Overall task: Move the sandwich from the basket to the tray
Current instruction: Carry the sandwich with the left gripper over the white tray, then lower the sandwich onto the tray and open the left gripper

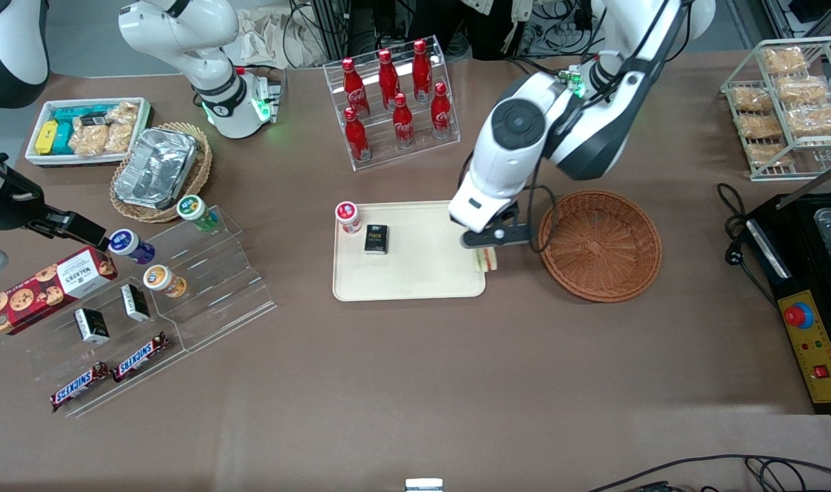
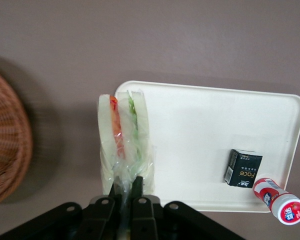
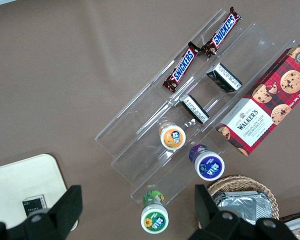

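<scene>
The left arm's gripper (image 2: 124,192) hangs over the edge of the flat cream rectangular plastic tray (image 1: 415,283) nearest the round reddish-brown woven wicker basket (image 1: 600,244). Its black fingers (image 2: 136,189) are clenched on the clear wrapping of the triangular white-bread sandwich (image 2: 124,137), whose red, orange and green layers stand on edge. The sandwich is out of the basket, partly over the tray's rim and partly over the brown tabletop (image 1: 415,383). On the tray also rest a small black box (image 1: 376,239) and a red-and-white capped jar (image 1: 348,216), just beside each other.
</scene>
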Controlling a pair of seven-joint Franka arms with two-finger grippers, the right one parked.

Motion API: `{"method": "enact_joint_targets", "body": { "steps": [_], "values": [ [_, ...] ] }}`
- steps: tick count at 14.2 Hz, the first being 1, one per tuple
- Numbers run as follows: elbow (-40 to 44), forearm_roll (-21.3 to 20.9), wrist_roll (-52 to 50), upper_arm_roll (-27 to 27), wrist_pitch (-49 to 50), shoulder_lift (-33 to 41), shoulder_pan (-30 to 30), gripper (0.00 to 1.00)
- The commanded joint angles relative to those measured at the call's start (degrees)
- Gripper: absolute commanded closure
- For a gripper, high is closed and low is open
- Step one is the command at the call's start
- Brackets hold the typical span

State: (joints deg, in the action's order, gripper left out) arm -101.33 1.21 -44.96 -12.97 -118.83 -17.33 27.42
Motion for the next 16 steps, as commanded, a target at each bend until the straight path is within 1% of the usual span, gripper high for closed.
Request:
{"method": "enact_joint_targets", "body": {
  "steps": [1, 4, 8, 9, 10, 11, 12, 14, 16],
  "values": [
    [-0.17, 0.38, -0.48, 0.49, -4.55, -4.27, 2.11, 1.00],
    [-2.82, -0.76, -0.30, 0.58, -10.88, -8.76, 4.13, 1.00],
    [-3.69, -0.94, -0.13, 0.84, -11.86, -10.79, 4.84, 0.99],
    [-4.48, -2.07, -0.12, 0.84, -12.38, -10.70, 4.75, 0.92],
    [-4.84, -3.39, -0.39, 0.84, -12.48, -10.53, 4.66, 0.82],
    [-4.93, -3.58, 0.31, 0.84, -12.39, -10.18, 4.32, 0.43],
    [-5.02, -3.84, 0.75, 0.84, -12.30, -10.00, 4.14, 0.01],
    [-5.02, -3.84, -1.08, 0.93, -12.04, -9.91, 4.14, 0.01],
    [-4.84, -4.02, -3.37, 2.07, -10.03, -7.55, 4.14, 0.01]
  ]
}}
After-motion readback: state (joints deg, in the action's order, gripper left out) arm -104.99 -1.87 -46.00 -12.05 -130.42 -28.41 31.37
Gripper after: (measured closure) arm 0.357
